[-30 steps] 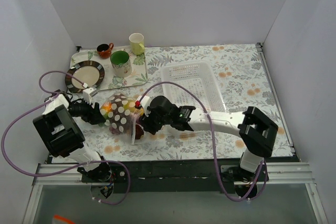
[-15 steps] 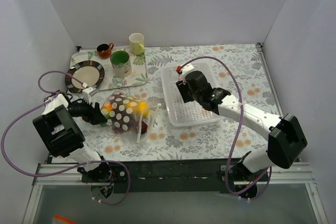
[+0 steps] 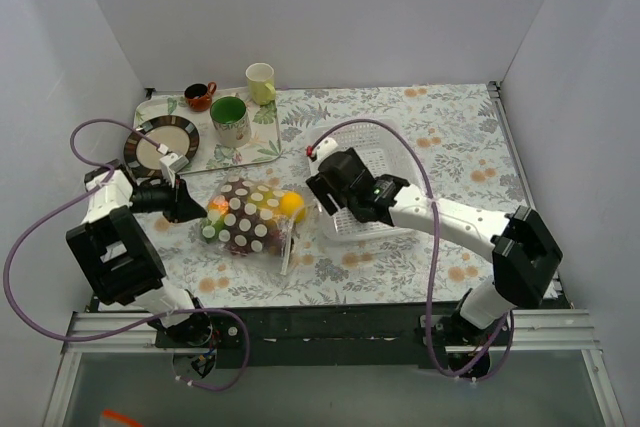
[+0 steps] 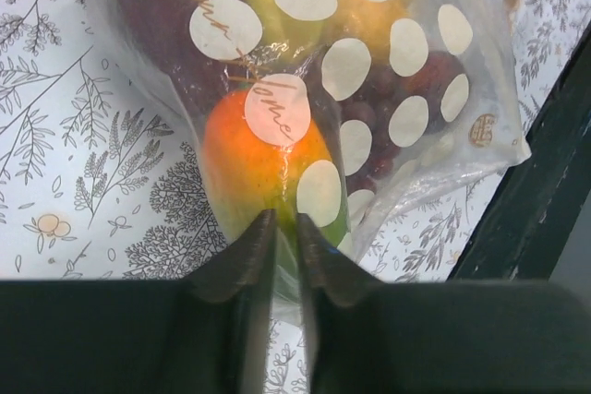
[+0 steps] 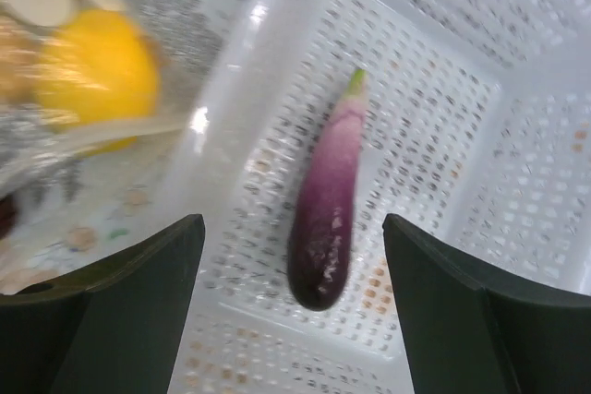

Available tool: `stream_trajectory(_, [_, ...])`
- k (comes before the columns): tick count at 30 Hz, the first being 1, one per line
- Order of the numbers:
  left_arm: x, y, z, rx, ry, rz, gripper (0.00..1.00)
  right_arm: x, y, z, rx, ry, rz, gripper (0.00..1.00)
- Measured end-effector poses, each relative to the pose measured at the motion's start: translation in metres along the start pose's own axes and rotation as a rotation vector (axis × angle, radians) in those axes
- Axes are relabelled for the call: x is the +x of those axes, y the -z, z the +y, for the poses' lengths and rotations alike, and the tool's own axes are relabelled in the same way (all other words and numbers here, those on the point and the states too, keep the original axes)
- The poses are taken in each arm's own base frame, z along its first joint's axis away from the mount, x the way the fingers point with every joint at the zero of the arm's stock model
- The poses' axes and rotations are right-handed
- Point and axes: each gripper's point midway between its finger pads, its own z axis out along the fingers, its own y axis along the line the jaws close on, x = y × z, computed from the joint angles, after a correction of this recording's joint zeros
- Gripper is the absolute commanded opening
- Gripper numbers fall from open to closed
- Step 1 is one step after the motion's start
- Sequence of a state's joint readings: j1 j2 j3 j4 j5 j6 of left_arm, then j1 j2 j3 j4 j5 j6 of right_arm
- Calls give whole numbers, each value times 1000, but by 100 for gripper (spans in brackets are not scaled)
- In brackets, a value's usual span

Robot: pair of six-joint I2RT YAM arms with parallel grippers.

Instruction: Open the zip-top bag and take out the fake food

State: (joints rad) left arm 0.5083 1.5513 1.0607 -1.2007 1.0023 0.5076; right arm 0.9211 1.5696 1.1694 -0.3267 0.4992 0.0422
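The zip-top bag (image 3: 252, 221) lies on the floral table, clear with white dots and bulging with fake food. Through its film I see a yellow lemon (image 3: 291, 205), an orange-green fruit (image 4: 268, 159) and purple grapes (image 4: 392, 113). My left gripper (image 3: 192, 209) is closing just above the bag's left end, and nothing is pinched between its fingers (image 4: 242, 260). My right gripper (image 3: 330, 202) hovers open over the left side of the white basket (image 3: 388, 162). A purple eggplant (image 5: 328, 209) lies loose on the basket floor below its spread fingers (image 5: 148, 283). The lemon (image 5: 97, 76) shows at upper left there.
A tray (image 3: 265, 144) at the back left carries a striped plate (image 3: 162, 144), a green mug (image 3: 231, 120), a red-brown cup (image 3: 200, 96) and a pale yellow cup (image 3: 261, 82). The table's dark front edge (image 4: 545, 163) runs close beside the bag.
My right gripper left the bag mouth, swung over the basket, opened wide and came back toward the bag; the eggplant now lies in the basket. My left gripper let go of the bag's end and rose.
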Motion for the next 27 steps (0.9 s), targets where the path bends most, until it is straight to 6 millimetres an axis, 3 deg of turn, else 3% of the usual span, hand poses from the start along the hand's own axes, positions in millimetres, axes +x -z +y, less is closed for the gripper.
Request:
stream_trajectory(4, [4, -2, 5, 8, 32, 19, 5, -25, 35, 56, -133, 73, -128, 84])
stream_trajectory(7, [8, -5, 12, 16, 61, 26, 3, -29, 47, 88, -232, 95, -180, 84])
stream_trajectory(16, [9, -7, 24, -18, 58, 28, 0, 34, 27, 126, -369, 165, -74, 88])
stream_trajectory(23, [14, -9, 32, -45, 55, 36, 0, 41, 9, 157, -468, 168, -76, 98])
stream_trajectory(27, [21, -12, 37, -63, 61, 50, 0, 33, 7, 175, -537, 154, -113, 98])
